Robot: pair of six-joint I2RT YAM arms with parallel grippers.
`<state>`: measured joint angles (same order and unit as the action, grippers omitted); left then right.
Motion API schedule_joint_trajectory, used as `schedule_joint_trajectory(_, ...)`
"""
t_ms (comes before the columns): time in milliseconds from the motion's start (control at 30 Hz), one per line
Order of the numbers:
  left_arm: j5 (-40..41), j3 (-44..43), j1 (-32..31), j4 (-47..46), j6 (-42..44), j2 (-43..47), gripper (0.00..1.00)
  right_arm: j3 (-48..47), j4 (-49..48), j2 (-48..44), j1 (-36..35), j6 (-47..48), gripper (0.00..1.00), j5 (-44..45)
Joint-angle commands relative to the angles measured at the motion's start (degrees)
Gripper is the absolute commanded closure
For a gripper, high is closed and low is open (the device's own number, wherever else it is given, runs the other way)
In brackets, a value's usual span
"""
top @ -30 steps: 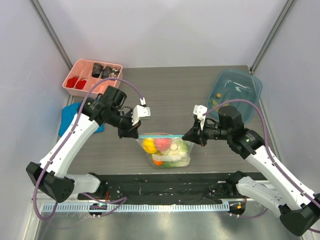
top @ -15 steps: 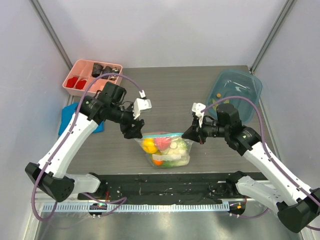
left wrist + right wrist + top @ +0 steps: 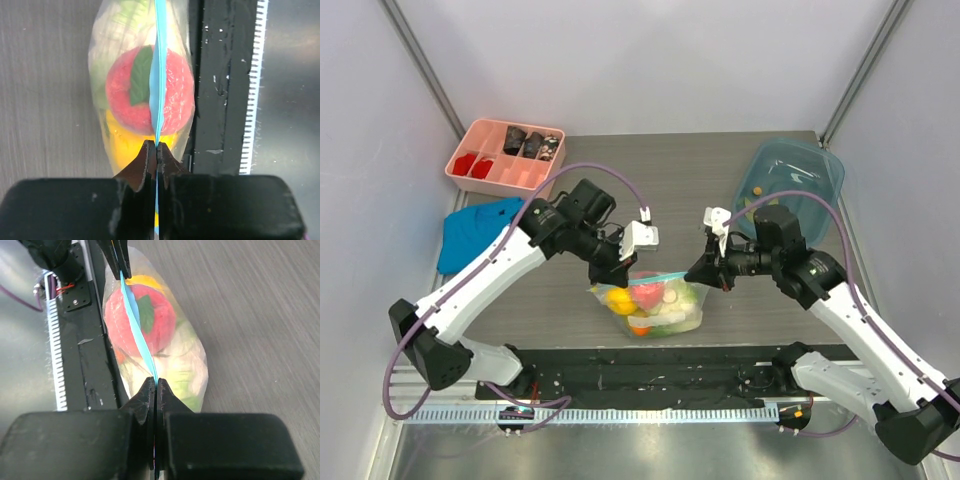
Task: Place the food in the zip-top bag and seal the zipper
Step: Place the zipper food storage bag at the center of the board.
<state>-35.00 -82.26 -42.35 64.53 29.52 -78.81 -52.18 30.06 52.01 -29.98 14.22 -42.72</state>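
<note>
The clear zip-top bag [image 3: 655,305] stands near the table's front edge, mouth up. Inside it are the food pieces: a red fruit [image 3: 172,100], a yellow fruit [image 3: 618,297], an orange piece and pale green cabbage [image 3: 187,370]. The light-blue zipper [image 3: 159,75] runs along the top between both grippers. My left gripper [image 3: 620,276] is shut on the zipper, inward of its left end [image 3: 156,145]. My right gripper [image 3: 698,272] is shut on the zipper at its right end [image 3: 155,382].
A pink divided tray [image 3: 506,156] with dark brown and red pieces sits at the back left. A blue cloth [image 3: 470,230] lies at the left. A teal plastic bowl [image 3: 798,180] sits at the back right. A black strip [image 3: 650,370] runs along the front edge.
My left gripper has slid right along the zipper, from the bag's left corner toward its middle. The right gripper has held its place on the right end.
</note>
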Motion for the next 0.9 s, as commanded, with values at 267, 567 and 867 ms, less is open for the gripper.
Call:
schedule_joint_trajectory(267,-5.43,-7.83,-2.13,8.68,-2.63,5.16,1.0,-6.53,3.25,-5.34,-0.17,-11.05,0.99,-3.17)
schedule_joint_trajectory(567,-5.43,-3.35,11.75,1.41,-2.88,-6.17,1.0,-5.83,-3.86,11.0,1.67,-1.83,0.99,9.67)
schedule_joint_trajectory(867,-1.12,-7.04,15.28,-5.72,-7.96,-15.93,0.89,-9.5,-14.77,24.61,4.57,-1.47,0.98,14.94)
